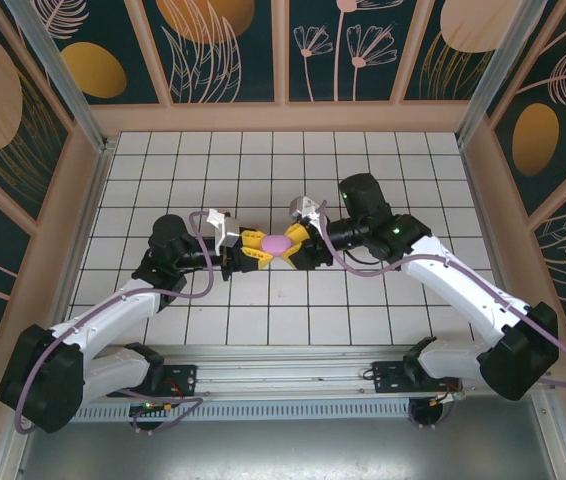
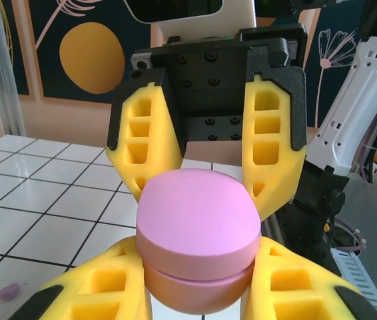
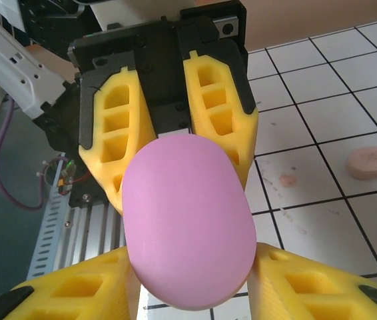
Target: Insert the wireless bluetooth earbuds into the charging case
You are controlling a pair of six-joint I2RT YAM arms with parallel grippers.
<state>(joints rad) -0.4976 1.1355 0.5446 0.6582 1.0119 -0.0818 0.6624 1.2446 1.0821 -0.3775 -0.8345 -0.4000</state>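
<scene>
The lilac charging case sits at the centre of the top view, pinched from both sides. The left gripper clamps it from the left of frame and the right gripper from the right, each pair of yellow fingers narrowed onto its rounded body. Its lid looks closed along the seam. A tiny purple spot shows on the white tiles at lower left of the left wrist view. A small pink spot shows right of centre in the right wrist view, apart from both grippers.
</scene>
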